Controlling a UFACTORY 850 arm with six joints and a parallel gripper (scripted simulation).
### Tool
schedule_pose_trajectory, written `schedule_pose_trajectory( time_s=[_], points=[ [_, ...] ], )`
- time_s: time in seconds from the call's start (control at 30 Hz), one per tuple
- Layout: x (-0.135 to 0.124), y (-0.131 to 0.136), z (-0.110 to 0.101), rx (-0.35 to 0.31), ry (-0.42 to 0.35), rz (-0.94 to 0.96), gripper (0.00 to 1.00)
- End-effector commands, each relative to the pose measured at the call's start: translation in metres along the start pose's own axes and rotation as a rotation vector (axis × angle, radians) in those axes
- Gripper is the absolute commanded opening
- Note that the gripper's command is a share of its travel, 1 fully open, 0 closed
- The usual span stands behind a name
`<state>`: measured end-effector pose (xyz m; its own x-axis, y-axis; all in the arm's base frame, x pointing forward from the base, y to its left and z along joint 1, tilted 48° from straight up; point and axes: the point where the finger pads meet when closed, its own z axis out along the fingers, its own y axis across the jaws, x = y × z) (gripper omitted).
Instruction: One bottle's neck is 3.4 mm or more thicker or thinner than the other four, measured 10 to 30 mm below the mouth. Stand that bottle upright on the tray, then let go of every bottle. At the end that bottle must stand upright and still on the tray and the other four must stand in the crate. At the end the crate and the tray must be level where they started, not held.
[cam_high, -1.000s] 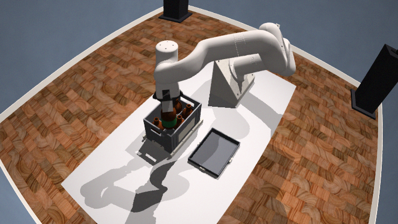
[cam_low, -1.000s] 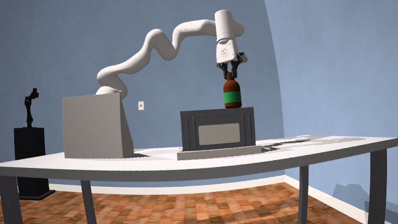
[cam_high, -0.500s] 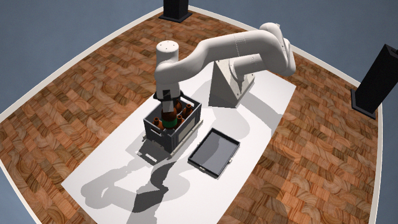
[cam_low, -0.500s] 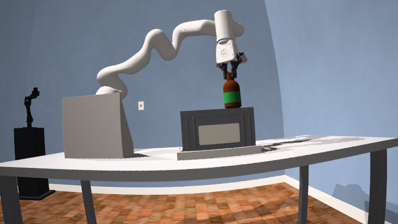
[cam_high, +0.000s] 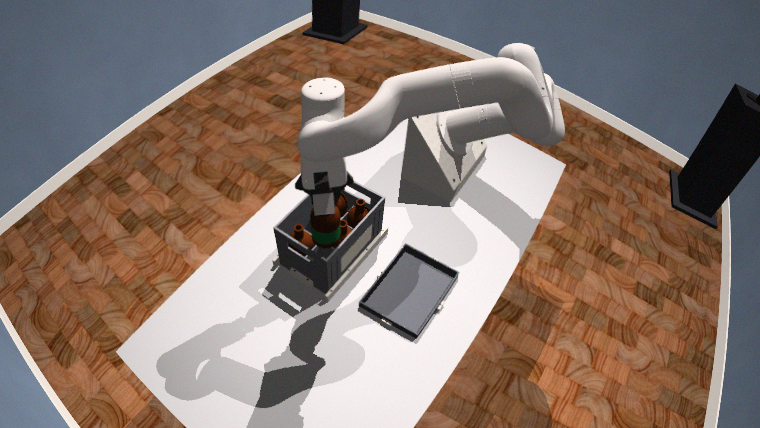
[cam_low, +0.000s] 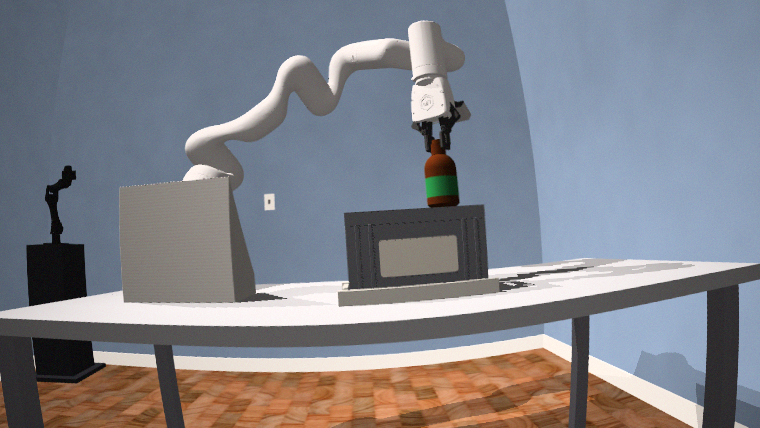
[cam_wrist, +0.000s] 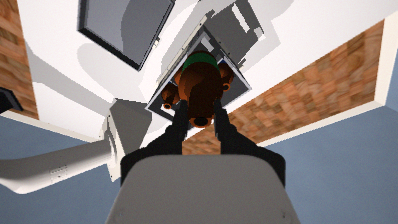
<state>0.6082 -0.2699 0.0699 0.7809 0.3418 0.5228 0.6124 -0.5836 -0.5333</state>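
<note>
Brown bottle with a green label (cam_high: 325, 232) (cam_low: 441, 186) (cam_wrist: 200, 75) hangs nearly upright over a dark gray crate (cam_high: 303, 268) (cam_low: 414, 219) (cam_wrist: 234, 99), its neck pinched between the two black fingers of the gripper (cam_high: 323, 206) (cam_low: 437, 147) (cam_wrist: 200, 107). From the side, the whole label shows above the crate's rim, and the bottle's base appears about level with that rim. Inside the crate are other brown bottles, the clearest being one at a corner (cam_high: 298, 232) and one by the long side (cam_high: 360, 210); the held bottle and the gripper partly hide the rest. The crate sits level on a white table (cam_high: 202, 297) (cam_low: 372, 332) (cam_wrist: 55, 57), between pale rails. Beside it, apart, a shallow dark tray (cam_high: 430, 289) (cam_wrist: 139, 22) lies flat with no bottle on it. A white arm (cam_high: 430, 87) (cam_low: 303, 79) (cam_wrist: 60, 165) reaches over from a gray wedge-shaped base (cam_high: 408, 183) (cam_low: 175, 239) (cam_wrist: 132, 120), bending down to the gripper above the crate

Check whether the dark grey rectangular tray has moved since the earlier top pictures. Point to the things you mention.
No; the tray (cam_high: 428, 297) (cam_wrist: 107, 20) keeps the same place relative to the grey wedge-shaped pedestal (cam_high: 417, 183) (cam_low: 175, 244) (cam_wrist: 131, 117), shifted neither way.
</note>
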Motion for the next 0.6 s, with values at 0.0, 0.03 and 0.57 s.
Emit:
schedule_pose_trajectory(
  time_s=[0.0,0.03,0.57],
  points=[
    [0.001,-0.002,-0.001,-0.002,0.001,-0.001,0.00],
    [0.002,-0.003,-0.001,-0.002,0.001,-0.001,0.00],
    [0.007,-0.017,-0.001,-0.002,0.001,-0.001,0.00]
  ],
)
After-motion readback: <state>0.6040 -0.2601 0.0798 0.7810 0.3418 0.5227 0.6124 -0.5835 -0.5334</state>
